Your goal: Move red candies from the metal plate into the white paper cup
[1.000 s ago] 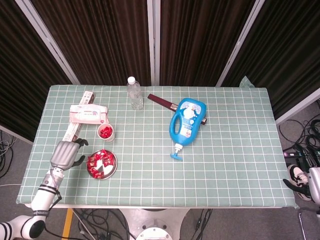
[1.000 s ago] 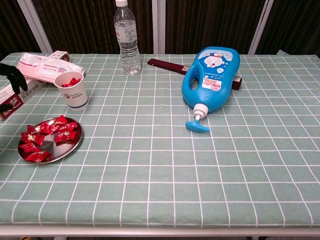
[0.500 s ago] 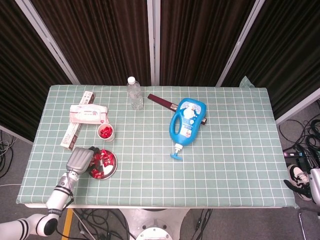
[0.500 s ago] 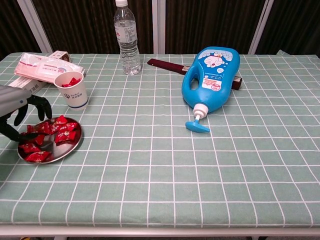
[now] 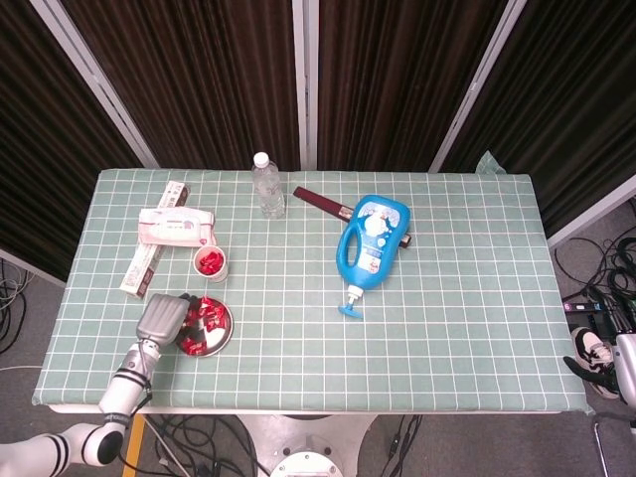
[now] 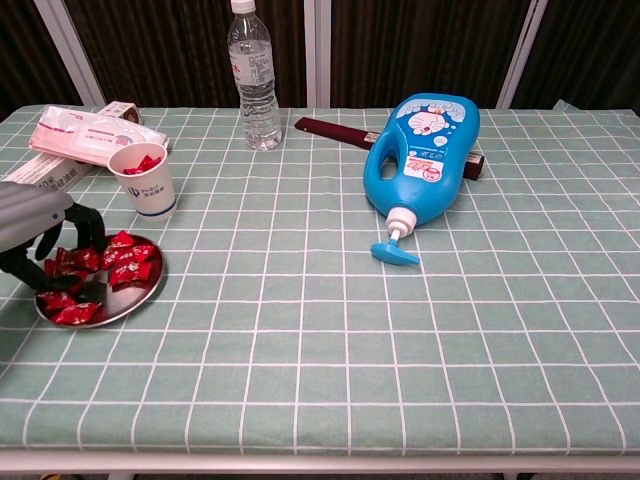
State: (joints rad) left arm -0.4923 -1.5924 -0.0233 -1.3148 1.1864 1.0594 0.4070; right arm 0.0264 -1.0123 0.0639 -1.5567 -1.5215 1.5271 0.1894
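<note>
The metal plate [image 5: 228, 332] [image 6: 149, 291] lies near the table's front left corner, with several red candies [image 5: 207, 316] [image 6: 127, 264] in it. Just behind it stands the white paper cup [image 5: 211, 264] [image 6: 146, 183], a few red candies inside. My left hand [image 5: 159, 318] [image 6: 38, 228] hangs over the plate's left side, dark fingers spread and reaching down among the candies; no candy is plainly gripped. My right hand [image 5: 599, 372] hangs off the table's right edge in the head view, holding nothing.
A pink packet [image 6: 95, 132] and a long box [image 5: 145, 260] lie behind the cup. A water bottle [image 6: 251, 75] stands at the back. A blue detergent bottle [image 6: 422, 157] lies on its side over a dark red box [image 6: 335, 131].
My left hand has come from beside the long box forward and right onto the plate, and its fingers have dropped among the candies. Nothing else moved.
</note>
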